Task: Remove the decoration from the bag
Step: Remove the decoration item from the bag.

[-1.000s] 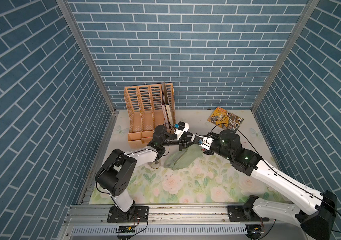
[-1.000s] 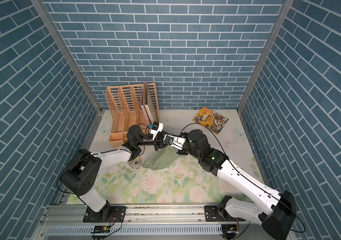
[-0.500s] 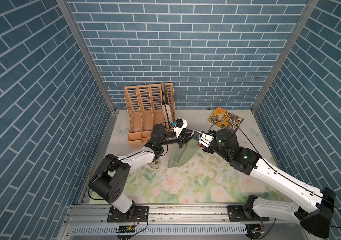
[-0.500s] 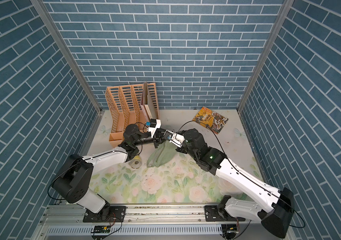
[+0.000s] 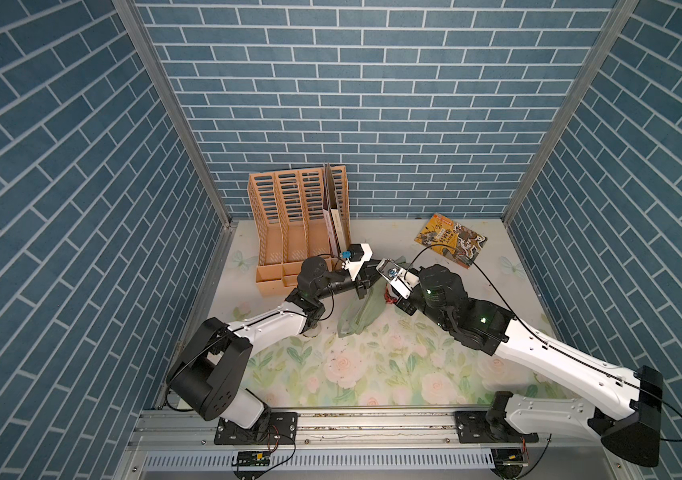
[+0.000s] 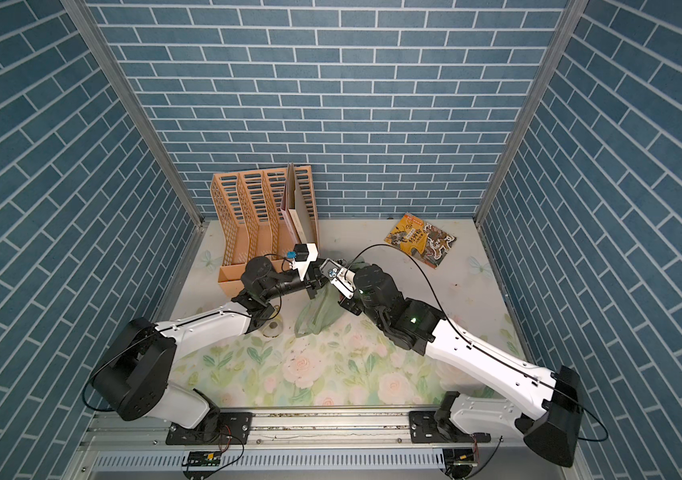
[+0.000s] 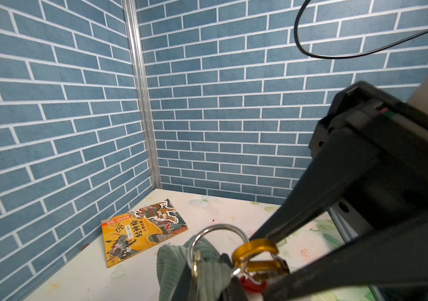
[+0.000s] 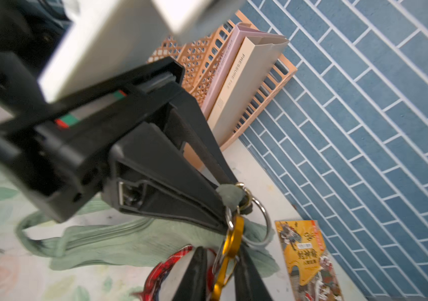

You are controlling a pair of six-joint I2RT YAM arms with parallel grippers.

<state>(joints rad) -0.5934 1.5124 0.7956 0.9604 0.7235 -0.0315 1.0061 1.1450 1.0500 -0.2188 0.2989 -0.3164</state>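
The sage-green bag (image 5: 362,311) hangs from my left gripper (image 5: 366,278), its lower end on the floral table (image 5: 372,374). My left gripper (image 7: 207,271) is shut on the bag's fabric end by a silver ring (image 7: 218,234). The decoration is a white piece with red plaid trim (image 8: 163,268) on a gold carabiner (image 8: 229,250) hooked to that ring (image 8: 262,224). My right gripper (image 8: 222,250) straddles the carabiner, jaws slightly apart, one finger (image 8: 249,273) against it. In the left wrist view the carabiner (image 7: 257,251) lies between the right gripper's black fingers (image 7: 299,208).
An orange file rack (image 5: 289,220) with two folders (image 5: 337,220) stands at the back left. A yellow booklet (image 5: 451,239) lies at the back right. A small roll (image 6: 272,328) sits under my left arm. Blue brick walls enclose three sides.
The bag has been drawn up slightly, from hanging wider at the grippers to hanging in a narrow bunch from my left gripper. Both grippers stay close together at the bag's top.
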